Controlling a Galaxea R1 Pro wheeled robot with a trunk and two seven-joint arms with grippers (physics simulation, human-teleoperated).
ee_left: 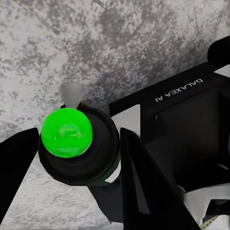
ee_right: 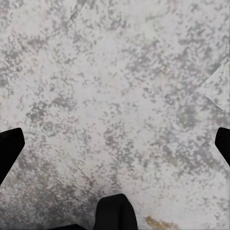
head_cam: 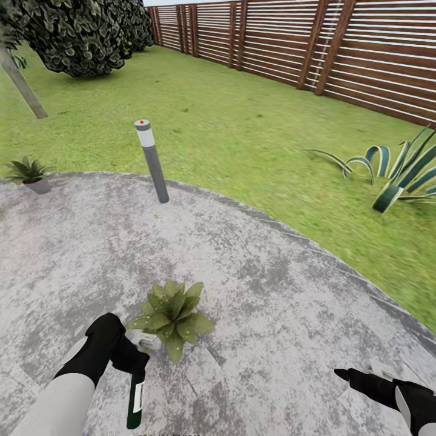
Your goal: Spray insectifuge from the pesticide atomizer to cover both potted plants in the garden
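So I'm at the spraying step: my left gripper (head_cam: 134, 363) is clamped on the pesticide atomizer (head_cam: 135, 401), which hangs from it roughly upright, dark green body and whitish label pointing down toward me, just beside the near potted plant (head_cam: 171, 316) on the stone patio (head_cam: 272, 290). In the left wrist view the atomizer (ee_left: 76, 143) sits between the two fingers (ee_left: 143, 182), with a bright green round end facing the camera and a pale grey nozzle bit poking out past it. The nozzle end is over bare patio, pointing away from the plant's leaves, so my guess is the next move needs a wrist turn to point the head at the rosette before squeezing anything. My right gripper (head_cam: 363, 380) is spread wide and empty, hovering over bare patio. Pots: the near plant's pot is buried under leaves, none of it shows. The second potted plant (head_cam: 28, 174) sits in a little grey pot at the patio edge, well apart, beyond the bollard lamp (head_cam: 152, 160), so that one calls for a drive over afterwards.
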